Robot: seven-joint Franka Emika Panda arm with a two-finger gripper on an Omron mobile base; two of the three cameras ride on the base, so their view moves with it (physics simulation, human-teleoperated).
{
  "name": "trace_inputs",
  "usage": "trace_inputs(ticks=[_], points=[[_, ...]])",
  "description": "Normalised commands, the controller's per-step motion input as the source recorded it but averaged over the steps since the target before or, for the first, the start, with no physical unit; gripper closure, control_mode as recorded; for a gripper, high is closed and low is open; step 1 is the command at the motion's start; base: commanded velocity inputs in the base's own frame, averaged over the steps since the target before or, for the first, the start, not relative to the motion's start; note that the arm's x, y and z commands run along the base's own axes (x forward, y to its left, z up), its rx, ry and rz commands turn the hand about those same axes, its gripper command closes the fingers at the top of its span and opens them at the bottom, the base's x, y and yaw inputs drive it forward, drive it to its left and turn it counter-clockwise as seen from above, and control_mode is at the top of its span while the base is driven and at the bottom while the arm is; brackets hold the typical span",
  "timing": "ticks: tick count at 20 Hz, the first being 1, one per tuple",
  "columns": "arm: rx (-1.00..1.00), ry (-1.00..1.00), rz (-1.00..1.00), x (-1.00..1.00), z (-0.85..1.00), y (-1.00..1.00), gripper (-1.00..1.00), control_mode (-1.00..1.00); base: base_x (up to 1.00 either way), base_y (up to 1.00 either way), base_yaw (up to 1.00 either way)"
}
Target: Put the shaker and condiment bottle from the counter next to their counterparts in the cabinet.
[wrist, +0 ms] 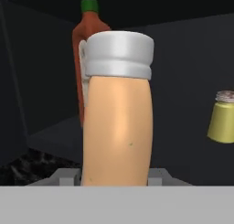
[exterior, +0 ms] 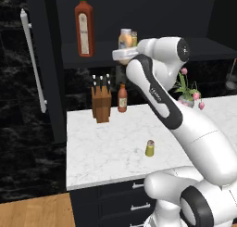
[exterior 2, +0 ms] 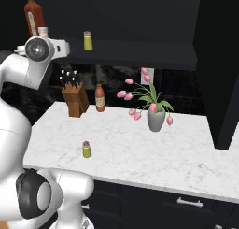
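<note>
My gripper [exterior: 124, 54] is raised to shelf height in front of the cabinet [exterior: 51, 64], and its jaws are clamped on the condiment bottle [wrist: 118, 127]. In the hand view the bottle stands directly ahead of me at 12 o'clock. Its long axis runs upright, with the pale cap at 12 o'clock and the base at 6 o'clock, seated between my fingers.

The relation that governs the coming move is between the held bottle and the red sauce bottle [wrist: 89, 45]. In the hand view the red bottle rises behind the held one, toward 11 o'clock, and is partly covered by it. In the left base view the red sauce bottle [exterior: 84, 29] stands on the shelf at about 10 o'clock from my gripper, apart from it. Its long axis is also vertical, green cap up. The two bottles are therefore parallel, and I judge that no reorientation is needed before setting down.

The yellow shaker with tan cap [wrist: 223, 120] stands on the shelf at 3 o'clock from the held bottle, apart from it.

The shaker [exterior: 150, 148] is upright on the counter [exterior: 102, 147], well below my gripper at about 5 o'clock in the left base view. It is not yet handled.

I judge the bottle placement to be still under way; what remains is to carry the bottle left and in over the shelf, beside the red bottle, then lower it and release it.
</note>
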Motion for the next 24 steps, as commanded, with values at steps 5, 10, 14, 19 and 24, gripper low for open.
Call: trace_inputs(ticks=[5,10,14,19,24], points=[[-0.03,-0.12,-0.01,0.33,-0.06,0.01,1.00,-1.00,0.00,0.00,0.00],[0.00,0.01,0.00,0.44,0.00,0.00,1.00,-1.00,0.00,0.00,0.00],[0.00,0.00,0.00,0.43,0.00,0.13,1.00,-1.00,0.00,0.00,0.00],[0.00,0.00,0.00,0.29,-0.18,0.29,1.00,-1.00,0.00,0.00,0.00],[0.00,0.00,0.00,0.25,-0.21,0.32,1.00,-1.00,0.00,0.00,0.00]])
